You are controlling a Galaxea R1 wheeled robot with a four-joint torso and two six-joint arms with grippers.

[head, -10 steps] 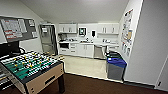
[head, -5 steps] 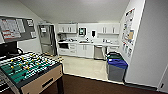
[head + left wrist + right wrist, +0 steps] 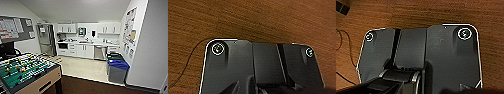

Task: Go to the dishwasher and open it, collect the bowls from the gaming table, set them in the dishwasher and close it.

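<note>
The dishwasher (image 3: 100,52) is a grey steel front set under the white counter at the far end of the room, and its door is closed. It stands several metres ahead of me, beyond a pale floor. The bowls are out of view; the gaming table is in view. Both wrist views look down past the robot's dark plate at brown wood-grain floor (image 3: 268,22), (image 3: 411,15).
A table-football table (image 3: 27,72) with a green field sits close at the lower left. A grey bin with a blue lid (image 3: 117,68) stands by the right wall. A steel fridge (image 3: 46,40) is at the back left. Open floor (image 3: 82,67) leads to the kitchenette.
The whole head view has shifted a little as the robot moves; the kitchenette looks slightly nearer. Nothing in the room has moved.
</note>
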